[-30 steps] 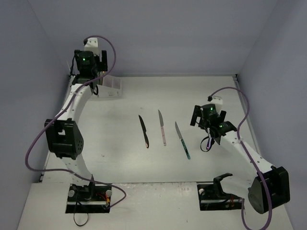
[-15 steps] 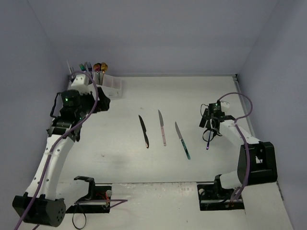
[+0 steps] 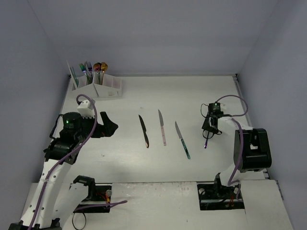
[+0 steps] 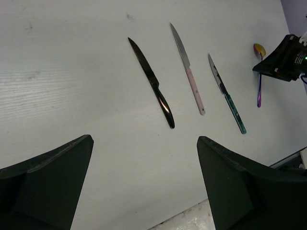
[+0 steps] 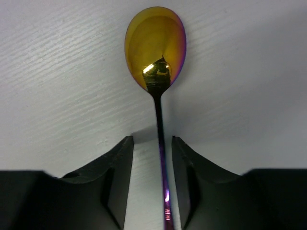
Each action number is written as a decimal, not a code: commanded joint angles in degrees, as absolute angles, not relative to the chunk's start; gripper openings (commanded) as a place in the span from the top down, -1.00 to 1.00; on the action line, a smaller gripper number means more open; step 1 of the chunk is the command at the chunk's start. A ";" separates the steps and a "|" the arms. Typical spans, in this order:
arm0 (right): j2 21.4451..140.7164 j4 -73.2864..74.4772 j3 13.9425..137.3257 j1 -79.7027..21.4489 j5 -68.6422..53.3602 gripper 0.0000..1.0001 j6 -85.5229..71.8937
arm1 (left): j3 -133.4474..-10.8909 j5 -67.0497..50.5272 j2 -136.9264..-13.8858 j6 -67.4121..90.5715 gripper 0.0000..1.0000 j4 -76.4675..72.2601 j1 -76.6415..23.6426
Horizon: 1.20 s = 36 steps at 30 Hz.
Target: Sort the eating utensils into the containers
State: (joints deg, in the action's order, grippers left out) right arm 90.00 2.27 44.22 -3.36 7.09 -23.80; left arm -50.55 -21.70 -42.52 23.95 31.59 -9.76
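Iridescent gold-and-purple metal spoon (image 5: 155, 45): flat on white table (image 4: 72, 72), bowl ahead of right pincer (image 5: 152, 141), handle between its narrowly parted jaws. Left pincer (image 4: 144, 143): spread wide, empty; three slim metal knives (image 4: 152, 81) ahead.

White arms (image 3: 49, 178), black joints (image 3: 70, 125), purple cables (image 3: 230, 97)

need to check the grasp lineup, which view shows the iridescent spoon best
Right wrist: the spoon fills the frame, its bowl sharp and its handle running between the jaws. Left wrist shows it whole but small at the right edge. Top external shows just a purple sliver of handle.
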 commanded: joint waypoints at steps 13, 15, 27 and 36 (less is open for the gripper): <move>83.22 -1.90 47.87 -11.44 -2.61 1.00 -17.33 | -55.35 -22.10 -45.25 30.63 -0.76 30.12 -16.12; 78.94 -2.40 48.05 -13.68 -3.61 1.00 -16.27 | -57.13 -21.75 -46.66 31.92 -0.76 29.52 -17.47; 61.40 -5.75 51.64 -35.00 -18.89 1.00 -4.10 | -66.98 -18.47 -59.26 38.27 -0.76 18.57 -34.79; 59.51 -6.07 53.35 -38.92 -25.66 1.00 -0.02 | -70.05 -18.28 -64.69 41.39 -0.67 11.71 -38.93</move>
State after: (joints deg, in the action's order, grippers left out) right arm 61.06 -2.44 50.39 -37.79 -21.65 -2.91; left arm -67.02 -18.96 -64.62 38.58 19.45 -38.25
